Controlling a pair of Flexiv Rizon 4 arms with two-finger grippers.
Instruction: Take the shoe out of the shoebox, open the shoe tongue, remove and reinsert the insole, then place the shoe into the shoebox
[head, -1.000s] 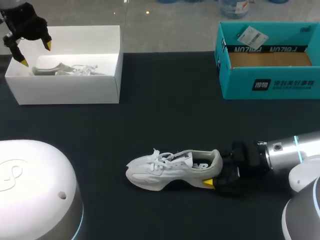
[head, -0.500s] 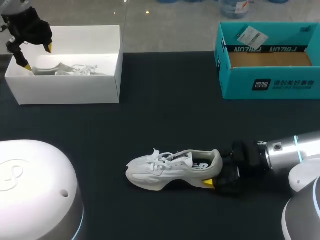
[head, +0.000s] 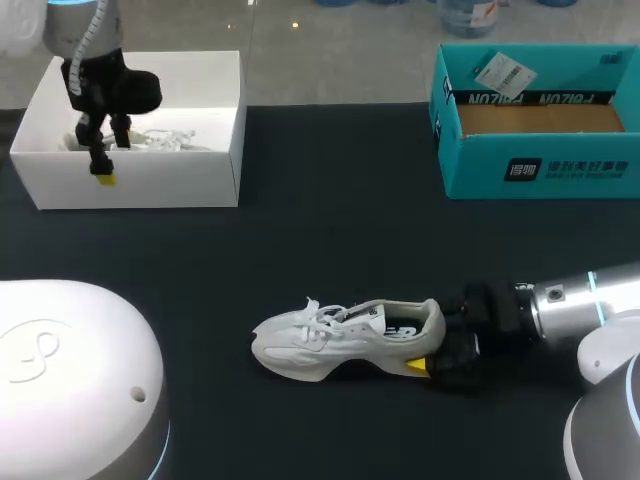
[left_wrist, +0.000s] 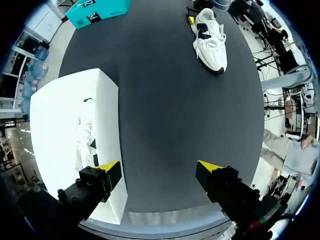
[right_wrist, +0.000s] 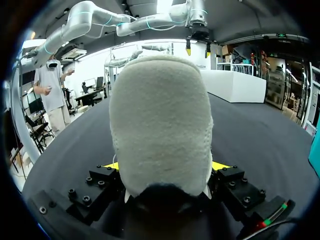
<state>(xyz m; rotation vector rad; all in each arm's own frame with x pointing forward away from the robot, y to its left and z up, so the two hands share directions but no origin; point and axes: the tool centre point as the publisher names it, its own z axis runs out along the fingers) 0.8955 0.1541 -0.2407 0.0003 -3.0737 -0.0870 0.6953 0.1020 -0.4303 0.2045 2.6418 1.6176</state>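
White shoe (head: 330, 340) heel clamped in right hand (right_wrist: 166, 167), left hand (left_wrist: 159, 169) wide over white box (head: 150, 185) rim, printed teal box (head: 540, 165)

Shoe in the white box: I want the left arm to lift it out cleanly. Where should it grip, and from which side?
Probably from straight above, because the white box walls the shoe in on every side. Since the shoe lies lengthwise along the box, close the open left gripper across its narrow width near the collar, with one finger on either side.
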